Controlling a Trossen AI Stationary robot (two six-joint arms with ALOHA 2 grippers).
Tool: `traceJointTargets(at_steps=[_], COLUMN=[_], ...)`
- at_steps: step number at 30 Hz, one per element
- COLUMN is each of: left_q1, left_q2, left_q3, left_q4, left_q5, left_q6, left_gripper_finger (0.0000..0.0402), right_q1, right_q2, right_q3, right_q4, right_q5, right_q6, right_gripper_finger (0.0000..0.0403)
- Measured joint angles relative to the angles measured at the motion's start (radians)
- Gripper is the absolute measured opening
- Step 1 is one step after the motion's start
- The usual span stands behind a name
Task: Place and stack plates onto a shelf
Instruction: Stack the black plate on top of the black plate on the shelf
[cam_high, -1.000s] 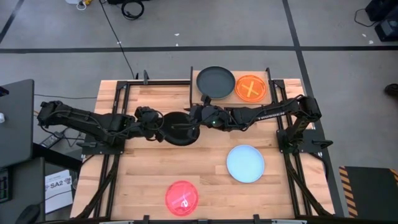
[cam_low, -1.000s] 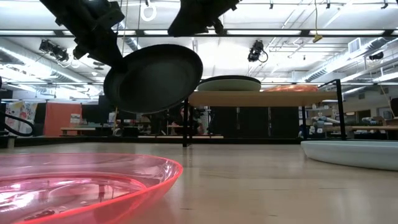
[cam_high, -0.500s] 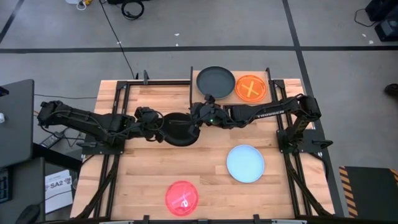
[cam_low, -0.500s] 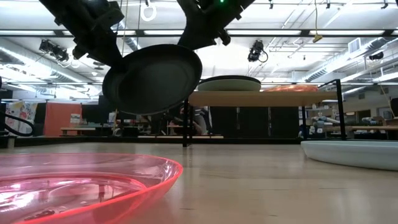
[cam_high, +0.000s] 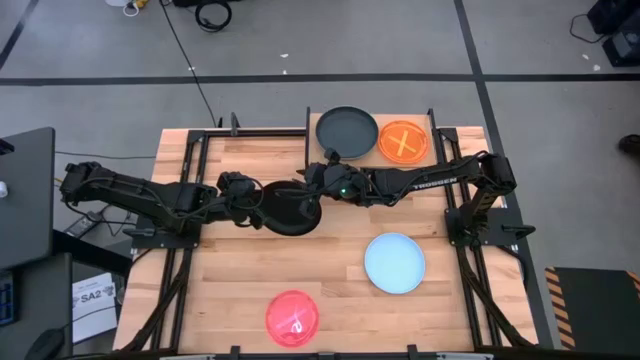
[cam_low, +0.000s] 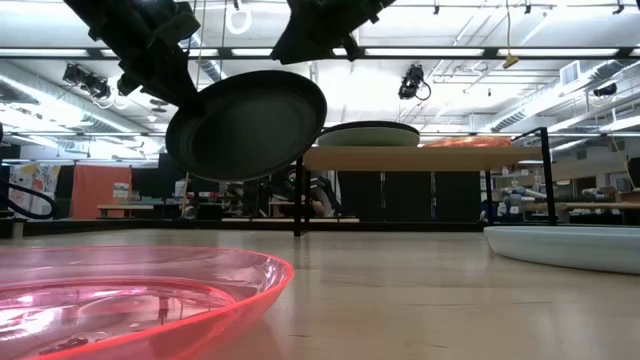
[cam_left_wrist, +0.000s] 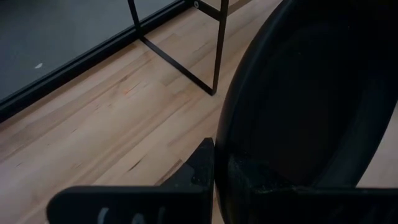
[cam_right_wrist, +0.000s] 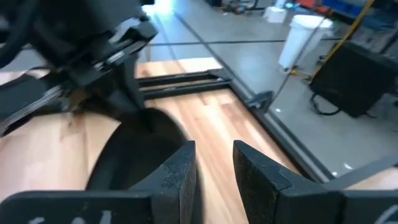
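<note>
Black plastic plate (cam_high: 287, 207), held tilted in the air above the middle of the counter (cam_high: 230, 300), rim pinched by the left pincer (cam_high: 247, 206); the left wrist view shows one finger on each face of the rim. Right pincer (cam_high: 309, 195) sits at the opposite edge of the same plate, fingers a little apart with a narrow gap between them, nothing between them in its wrist view. Judged: positioned to take the rim, not yet gripping.

Shelf (cam_high: 432, 133) stands at the far side of the counter and carries a second black plate (cam_high: 347, 129) and an orange plate (cam_high: 403, 141) side by side. Light blue plate (cam_high: 394, 262) and red plate (cam_high: 292, 318) lie flat on the counter nearer the front.

Handling, judged: rigid, light, smooth plastic, likely slick. The thin raised rim is the only sensible hold; a pinch on one edge lets the plate swing, so opposing rim grips should steady it. Breakage unlikely.
</note>
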Motion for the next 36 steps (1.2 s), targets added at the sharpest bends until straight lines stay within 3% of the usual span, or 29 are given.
traceJointTargets(at_steps=[4, 17, 28, 36], left_q1=[0.000, 0.000, 0.000, -0.001], left_q2=[0.000, 0.000, 0.000, -0.001], left_q3=[0.000, 0.000, 0.001, 0.002], left_q4=[0.000, 0.051, 0.057, 0.062], left_q5=[0.001, 0.002, 0.006, 0.003], left_q6=[0.000, 0.002, -0.001, 0.003], left_gripper_finger=[0.0023, 0.0023, 0.0025, 0.0048], right_q1=[0.000, 0.000, -0.002, -0.014], right_q2=[0.000, 0.000, 0.000, 0.000], right_q3=[0.000, 0.000, 0.000, -0.002], right_q4=[-0.044, -0.133, -0.141, -0.140], right_q5=[-0.049, -0.048, -0.031, -0.038], right_q6=[0.026, 0.079, 0.071, 0.079], right_gripper_finger=[0.0114, 0.0110, 0.0024, 0.0025])
